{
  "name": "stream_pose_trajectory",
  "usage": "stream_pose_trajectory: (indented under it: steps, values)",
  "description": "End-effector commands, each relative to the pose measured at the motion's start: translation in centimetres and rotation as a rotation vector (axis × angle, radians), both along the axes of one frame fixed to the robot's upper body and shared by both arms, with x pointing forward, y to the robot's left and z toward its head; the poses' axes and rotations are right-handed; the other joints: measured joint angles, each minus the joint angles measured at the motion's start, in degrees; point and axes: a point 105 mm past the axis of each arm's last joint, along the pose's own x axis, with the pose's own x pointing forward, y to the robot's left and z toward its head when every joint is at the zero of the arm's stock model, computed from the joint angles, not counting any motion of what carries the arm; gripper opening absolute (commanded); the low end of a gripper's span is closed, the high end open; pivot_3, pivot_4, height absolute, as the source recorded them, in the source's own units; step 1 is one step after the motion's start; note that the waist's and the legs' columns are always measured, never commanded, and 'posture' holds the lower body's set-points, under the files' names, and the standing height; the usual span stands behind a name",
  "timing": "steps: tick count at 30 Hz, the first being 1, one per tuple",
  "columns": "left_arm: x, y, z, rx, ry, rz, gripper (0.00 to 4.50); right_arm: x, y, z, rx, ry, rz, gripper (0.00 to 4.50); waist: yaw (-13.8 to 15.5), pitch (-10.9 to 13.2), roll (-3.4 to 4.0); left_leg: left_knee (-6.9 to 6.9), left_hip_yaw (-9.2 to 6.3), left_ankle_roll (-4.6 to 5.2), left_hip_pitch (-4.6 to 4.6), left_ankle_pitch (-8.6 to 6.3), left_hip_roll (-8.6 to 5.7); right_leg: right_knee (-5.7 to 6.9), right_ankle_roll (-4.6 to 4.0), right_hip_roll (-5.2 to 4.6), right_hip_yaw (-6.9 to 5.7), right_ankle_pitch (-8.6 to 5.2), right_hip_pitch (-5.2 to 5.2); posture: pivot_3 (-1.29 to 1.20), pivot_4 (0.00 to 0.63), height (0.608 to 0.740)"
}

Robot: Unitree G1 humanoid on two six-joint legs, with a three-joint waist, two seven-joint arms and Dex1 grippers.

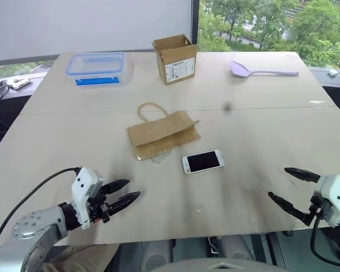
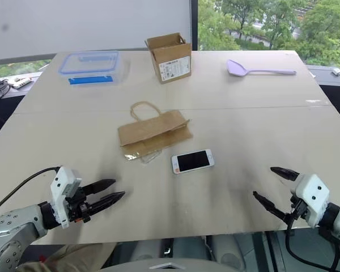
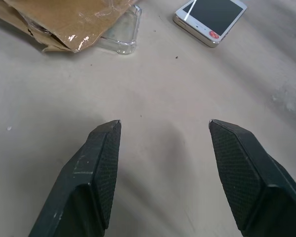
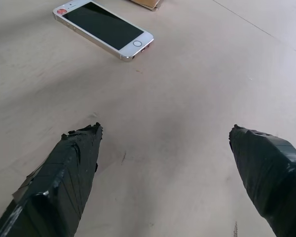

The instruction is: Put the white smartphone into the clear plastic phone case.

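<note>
— While both end effectors, left (image 1: 127,191) and right (image 1: 283,185), hang empty with fingers spread at the table's (image 1: 260,113) near edge, where's the white smartphone (image 1: 203,161)?
— Mid-table, screen up; a flattened brown paper bag (image 1: 161,132) covers most of the clear plastic phone case (image 3: 121,37) beside it.

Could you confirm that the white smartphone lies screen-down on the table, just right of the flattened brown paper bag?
Not quite: the white smartphone lies screen-up, its black screen showing in the left eye view. It does lie on the table, just right of the flattened brown paper bag.
</note>
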Motion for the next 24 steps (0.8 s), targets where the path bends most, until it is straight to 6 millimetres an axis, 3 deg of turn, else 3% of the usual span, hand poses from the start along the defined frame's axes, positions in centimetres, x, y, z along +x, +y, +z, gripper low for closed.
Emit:
stream_pose_trajectory:
  steps: [1, 3, 5, 11, 14, 18, 24]
  values:
    - [2.4, -1.5, 3.3, 0.017, -0.174, -0.031, 2.9, 0.1, 1.2, 1.9, 0.043, -0.06, 0.051, 4.5, 0.0, 0.0, 0.03, 0.0, 0.0, 0.0, 0.0, 0.0, 0.0, 0.0, 0.0, 0.0, 0.0, 0.0, 0.0, 0.0, 0.15, 0.74]
    - [5.4, -2.7, 6.2, 0.069, -0.318, -0.037, 2.9, -0.3, 3.6, 3.5, 0.115, -0.082, 0.143, 4.5, 1.4, 0.1, 0.11, 0.05, -0.1, 0.01, -0.05, 0.01, -0.03, 0.04, 0.0, 0.0, -0.06, 0.0, 0.01, 0.0, 0.15, 0.74]
    - [6.5, -3.4, 7.2, 0.12, -0.383, -0.071, 2.9, -0.9, 5.0, 4.2, 0.145, -0.073, 0.208, 4.5, 1.5, 0.0, 0.17, 0.13, -0.25, 0.0, -0.13, 0.01, -0.03, 0.07, -0.04, 0.16, -0.09, 0.03, -0.03, 0.0, 0.15, 0.74]
    - [9.5, -3.2, 6.8, 0.333, -0.469, -0.047, 2.9, -1.9, 7.5, 5.7, 0.191, -0.072, 0.288, 4.5, 0.5, 0.0, 0.11, -0.15, 0.16, 0.06, 0.41, -0.07, -0.09, -0.12, 0.12, 0.16, 0.4, -0.05, 0.47, 0.0, 0.15, 0.74]
    - [10.5, -3.0, 5.3, 0.456, -0.469, -0.066, 2.9, -2.0, 7.9, 5.9, 0.198, -0.073, 0.287, 4.5, 0.7, 0.0, 0.08, -0.19, 0.11, 0.06, 0.4, -0.08, -0.08, -0.13, 0.12, 0.19, 0.31, -0.05, 0.47, 0.0, 0.15, 0.74]
    - [11.4, -3.4, 4.2, 0.481, -0.473, -0.076, 2.9, -2.1, 7.9, 5.6, 0.191, -0.066, 0.274, 4.5, 1.0, 0.0, 0.07, -0.19, 0.13, 0.05, 0.42, -0.08, -0.07, -0.13, 0.11, 0.16, 0.32, -0.06, 0.48, 0.0, 0.15, 0.74]
    - [12.1, -3.1, 4.4, 0.442, -0.525, -0.032, 0.16, -2.1, 7.9, 5.7, 0.192, -0.087, 0.271, 4.5, 1.2, 0.0, 0.06, -0.17, 0.13, 0.06, 0.43, -0.07, -0.06, -0.11, 0.12, 0.14, 0.31, -0.06, 0.48, 0.0, 0.15, 0.74]
